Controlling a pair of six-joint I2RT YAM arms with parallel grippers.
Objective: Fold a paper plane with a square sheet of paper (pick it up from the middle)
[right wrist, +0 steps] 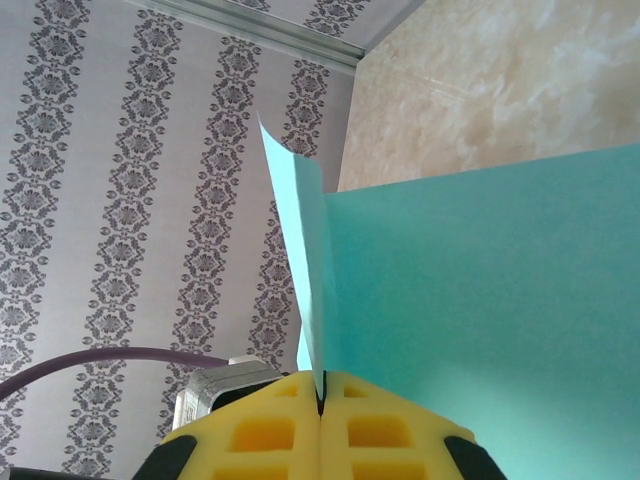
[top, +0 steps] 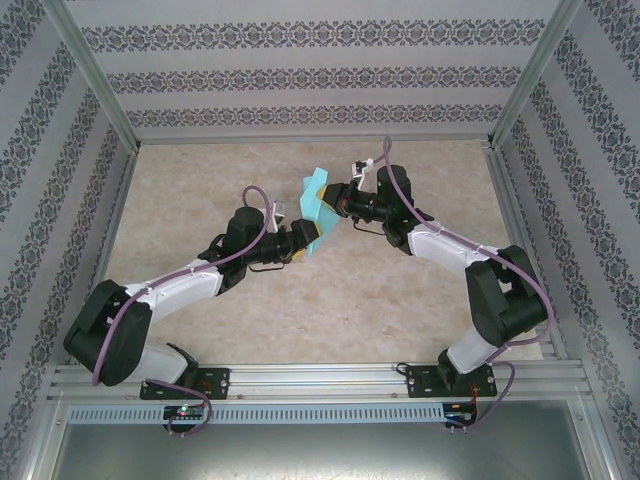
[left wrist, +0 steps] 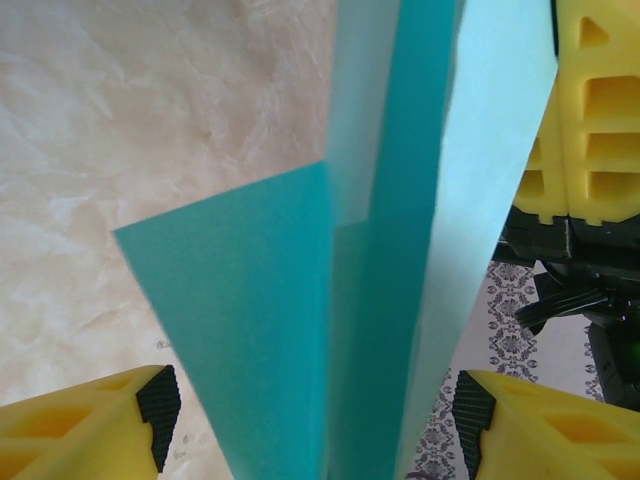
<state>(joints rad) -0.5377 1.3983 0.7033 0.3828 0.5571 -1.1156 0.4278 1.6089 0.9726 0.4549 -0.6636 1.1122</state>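
The square sheet of paper (top: pixel 320 205) is up in the air over the middle of the tabletop (top: pixel 200 180), between the two arms. It does not touch anything below it. It is blue-green and already has a fold in it, so it stands like a thin wall with a flap sticking out on one side.

The right claw (right wrist: pixel 320 400) is shut tight on the paper and pinches it between its yellow fingers. The left claw (left wrist: pixel 316 405) is apart, with one finger on each side of the paper and a gap both ways (I can't see it touching).

I think this paper is very light and very floppy. It will likely bend, sag or flutter if it is held at one spot alone. A hard tug could rip or wrinkle it. It looks smooth too, so it may slide out of a loose pinch.

The best place to grab, I'd say, is right on the folded ridge near the middle, where the layers are doubled and stiffer. A flat, gentle squeeze there should do.
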